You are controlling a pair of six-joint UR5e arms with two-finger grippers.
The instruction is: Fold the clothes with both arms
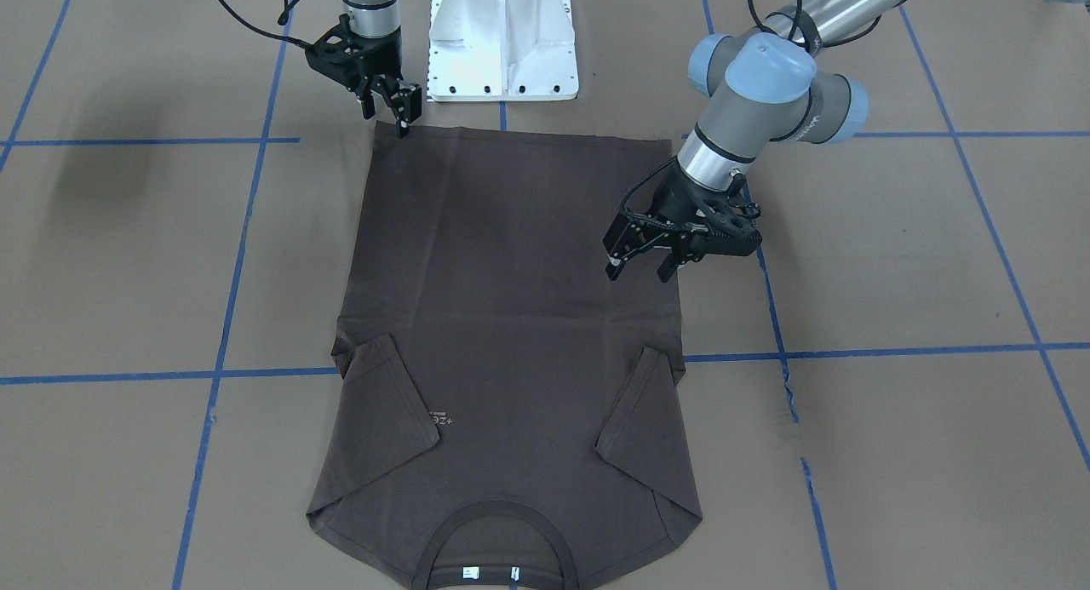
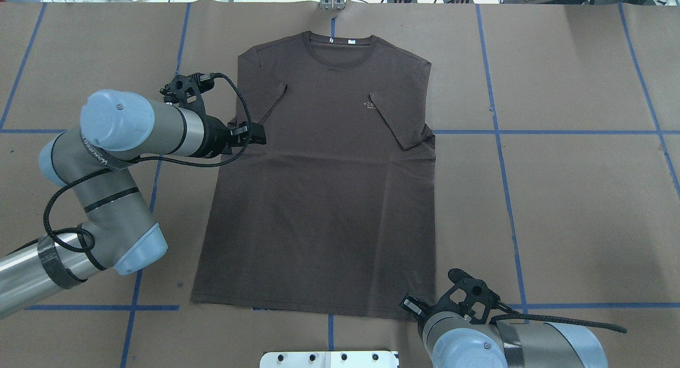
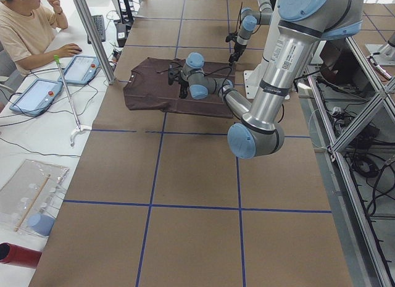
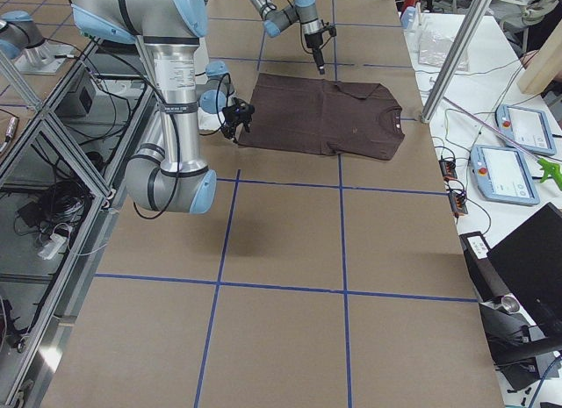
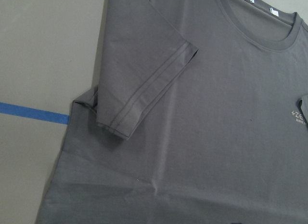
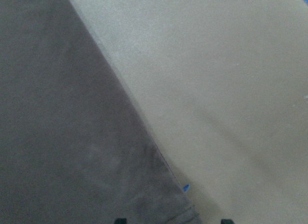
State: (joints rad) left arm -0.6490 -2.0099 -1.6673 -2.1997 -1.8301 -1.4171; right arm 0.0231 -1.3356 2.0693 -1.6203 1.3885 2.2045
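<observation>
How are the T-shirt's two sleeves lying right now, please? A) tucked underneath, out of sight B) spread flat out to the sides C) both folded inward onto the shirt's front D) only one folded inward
C: both sleeves lie folded in over the front of the T-shirt, cuffs angled toward its chest.

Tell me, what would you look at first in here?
A big brown T-shirt lies flat in the middle of the table, its sleeves folded in. The left gripper hangs open over one side edge, and the right gripper hangs open at a hem corner.
</observation>
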